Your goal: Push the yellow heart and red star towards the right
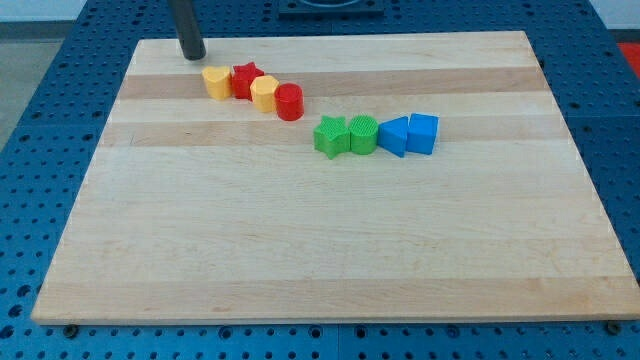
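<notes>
My tip (192, 57) is resting on the wooden tabletop (320, 250) near its top-left corner, touching nothing, with no hand to open or clench. Just right of it, the yellow heart (215, 83) is sitting against the red star (245, 80), both lying untouched

pale wooden board (330, 250) fills most of my view, built from glued planks, grain running left to right, darker strip near view's top. board sits on blue perforated table (30, 90), regular grid of small holes, visible on all four sides. small dark feet under board's bottom edge. grey strip of floor or wall at view's top corners. dark object at top centre, cut off. light even, soft, shadows faint.
</notes>
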`<state>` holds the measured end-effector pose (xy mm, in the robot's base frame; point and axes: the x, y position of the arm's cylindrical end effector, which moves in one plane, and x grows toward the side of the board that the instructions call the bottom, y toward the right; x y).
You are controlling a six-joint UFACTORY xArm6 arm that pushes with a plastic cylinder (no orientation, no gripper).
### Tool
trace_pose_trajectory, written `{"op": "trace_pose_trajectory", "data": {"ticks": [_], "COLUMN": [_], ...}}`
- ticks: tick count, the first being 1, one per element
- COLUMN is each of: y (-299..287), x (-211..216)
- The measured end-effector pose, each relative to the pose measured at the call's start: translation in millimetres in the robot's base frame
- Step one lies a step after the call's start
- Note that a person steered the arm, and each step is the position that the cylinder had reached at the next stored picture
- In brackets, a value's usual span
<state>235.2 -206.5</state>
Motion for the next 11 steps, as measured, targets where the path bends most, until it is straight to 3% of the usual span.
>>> {"op": "trace_pose_trajectory", "data": {"ticks": [3,6,7,8,9,10,11], "y": [0.1,122.0,98.1,68.6,87.1,144.8,193.6], "x": [53.5,71.1,77.7,109.7,173.4,217.7,227.5]}}
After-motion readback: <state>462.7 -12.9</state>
